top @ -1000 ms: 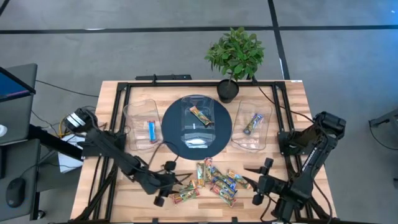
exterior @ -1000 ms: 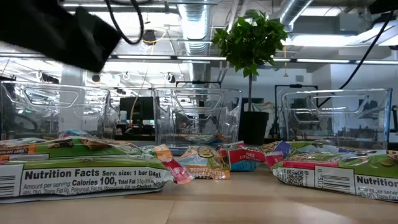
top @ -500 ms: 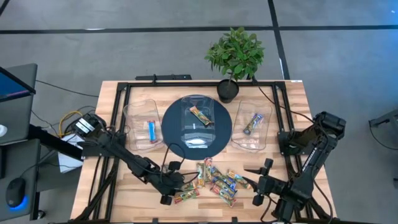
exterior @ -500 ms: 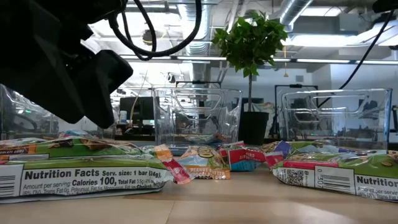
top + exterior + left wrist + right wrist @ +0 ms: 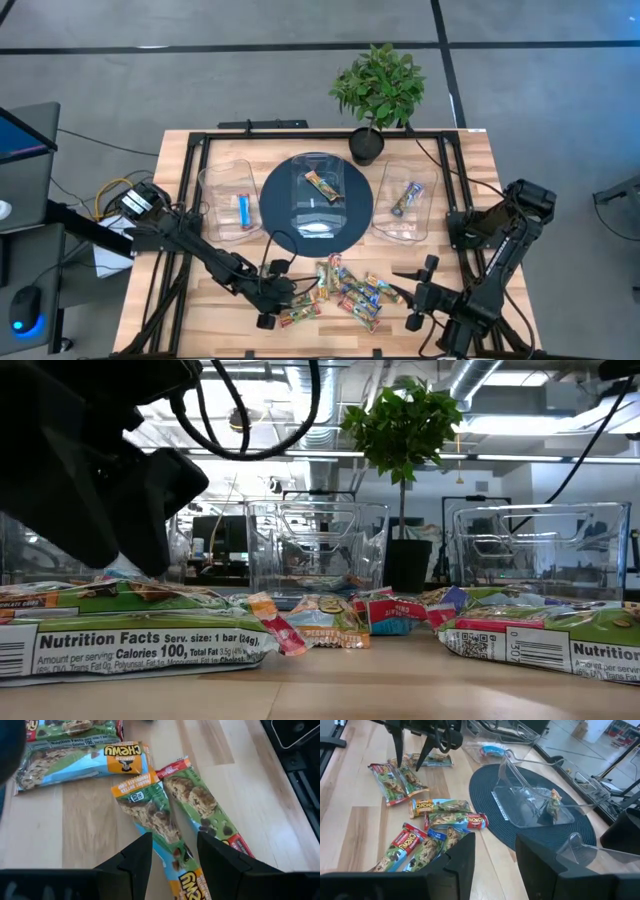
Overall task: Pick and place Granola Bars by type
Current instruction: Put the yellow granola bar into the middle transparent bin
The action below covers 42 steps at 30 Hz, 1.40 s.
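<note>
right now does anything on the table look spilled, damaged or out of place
Nothing looks damaged or spilled. The unsorted granola bars lie in a loose, overlapping heap on the front of the table, pointing every way, which fits a sorting job. Each of the three clear tubs holds one bar.

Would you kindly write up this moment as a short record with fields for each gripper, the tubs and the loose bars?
left gripper: open, poised over an orange-ended bar at the pile's left edge, not gripping
right gripper: open, waiting at the table's front right, facing the pile
left tub: one blue bar
middle tub: on a dark round mat, one brown bar
right tub: one bar
loose bars: heaped on the table in front of the mat
</note>
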Each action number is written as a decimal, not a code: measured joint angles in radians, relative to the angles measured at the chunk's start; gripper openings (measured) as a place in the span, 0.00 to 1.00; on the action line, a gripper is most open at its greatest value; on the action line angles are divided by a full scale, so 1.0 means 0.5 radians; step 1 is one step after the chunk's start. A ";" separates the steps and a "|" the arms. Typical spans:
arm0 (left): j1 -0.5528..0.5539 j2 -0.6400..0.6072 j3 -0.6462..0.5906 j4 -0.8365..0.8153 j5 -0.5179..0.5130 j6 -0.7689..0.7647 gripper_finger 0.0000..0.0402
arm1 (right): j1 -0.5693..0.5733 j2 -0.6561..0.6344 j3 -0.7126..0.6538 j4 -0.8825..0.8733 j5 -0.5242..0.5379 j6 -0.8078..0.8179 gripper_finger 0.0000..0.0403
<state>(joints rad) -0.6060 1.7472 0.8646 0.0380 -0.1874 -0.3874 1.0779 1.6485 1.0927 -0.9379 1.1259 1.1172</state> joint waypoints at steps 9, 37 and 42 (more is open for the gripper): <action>0.006 0.111 -0.001 0.009 0.048 -0.010 0.38 | -0.001 0.000 0.000 0.011 -0.001 -0.001 0.33; 0.028 0.109 0.163 -0.088 -0.113 0.248 0.15 | -0.018 0.000 0.000 0.008 -0.003 -0.005 0.33; 0.036 0.108 0.273 -0.079 -0.220 0.434 0.15 | -0.018 0.000 0.000 0.008 -0.003 -0.005 0.33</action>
<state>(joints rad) -0.5880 1.8011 1.0011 -0.0017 -0.2973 -0.1702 1.0691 1.6485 1.0927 -0.9340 1.1244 1.1149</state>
